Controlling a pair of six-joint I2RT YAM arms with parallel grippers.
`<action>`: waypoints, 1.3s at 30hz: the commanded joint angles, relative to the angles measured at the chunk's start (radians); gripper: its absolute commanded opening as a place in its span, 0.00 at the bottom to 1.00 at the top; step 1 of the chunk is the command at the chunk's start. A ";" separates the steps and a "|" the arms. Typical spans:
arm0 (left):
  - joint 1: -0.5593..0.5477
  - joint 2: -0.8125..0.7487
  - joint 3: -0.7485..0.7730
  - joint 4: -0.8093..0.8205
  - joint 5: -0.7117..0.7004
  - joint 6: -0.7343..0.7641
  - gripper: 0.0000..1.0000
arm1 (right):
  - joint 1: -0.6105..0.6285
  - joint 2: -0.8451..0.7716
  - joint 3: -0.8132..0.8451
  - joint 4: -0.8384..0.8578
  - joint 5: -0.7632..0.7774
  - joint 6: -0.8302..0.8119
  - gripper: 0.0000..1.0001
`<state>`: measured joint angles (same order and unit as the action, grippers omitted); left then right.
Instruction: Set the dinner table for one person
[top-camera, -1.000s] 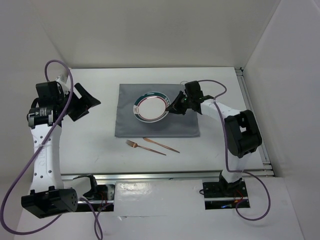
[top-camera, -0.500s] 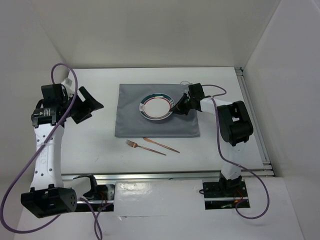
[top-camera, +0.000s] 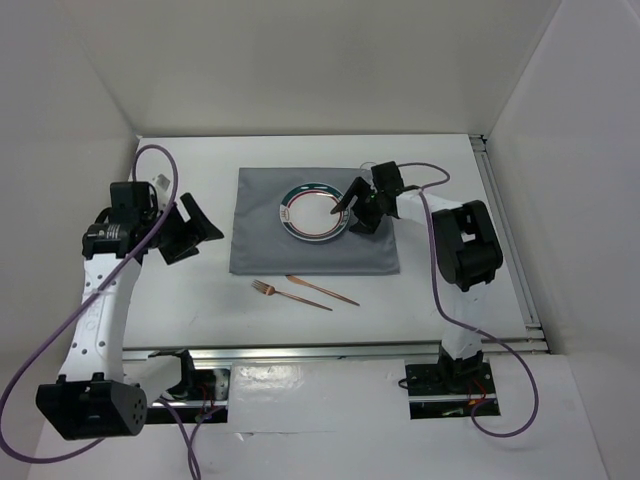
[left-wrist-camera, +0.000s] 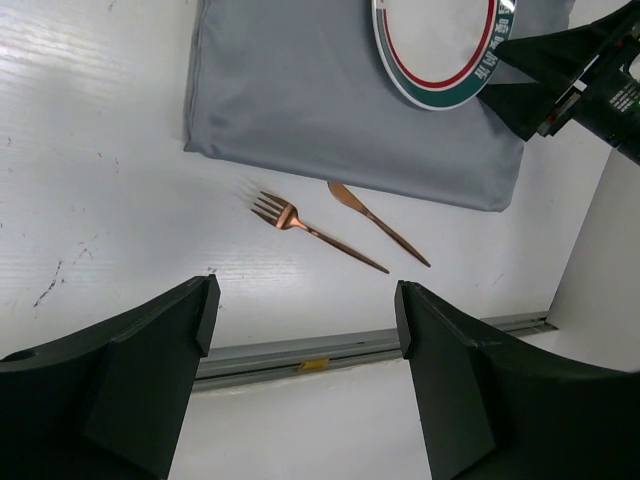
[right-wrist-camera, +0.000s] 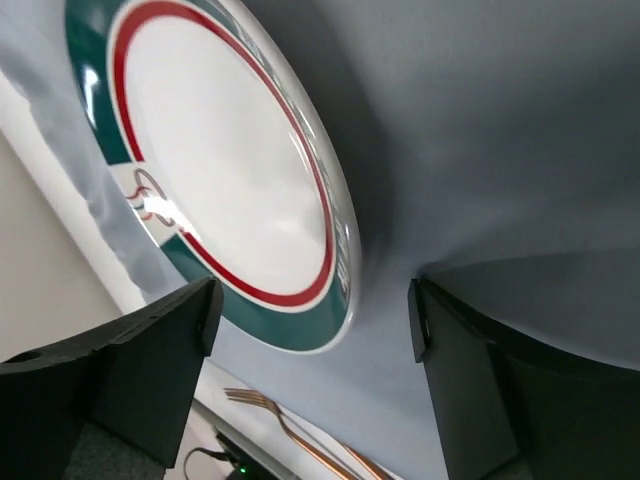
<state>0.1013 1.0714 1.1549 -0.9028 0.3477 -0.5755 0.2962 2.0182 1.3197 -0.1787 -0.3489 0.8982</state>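
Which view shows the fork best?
Left wrist: the fork lies whole and large on the dinner table, tines distinct. Top external shows all of it, but small. Right wrist shows only its tined end and part of the handle at the frame's bottom edge.
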 joint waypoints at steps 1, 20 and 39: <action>-0.024 0.013 0.058 -0.002 -0.016 0.016 0.89 | 0.018 -0.055 0.052 -0.100 0.048 -0.041 0.88; -0.598 0.223 -0.055 0.059 -0.280 -0.290 0.78 | 0.161 -0.625 -0.223 -0.341 0.403 -0.222 0.97; -0.805 0.541 -0.090 0.183 -0.466 -0.955 0.68 | 0.104 -0.946 -0.330 -0.470 0.338 -0.292 0.97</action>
<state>-0.6884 1.5909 1.0283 -0.7406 -0.0582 -1.4334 0.4065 1.1175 1.0027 -0.6155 0.0002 0.6334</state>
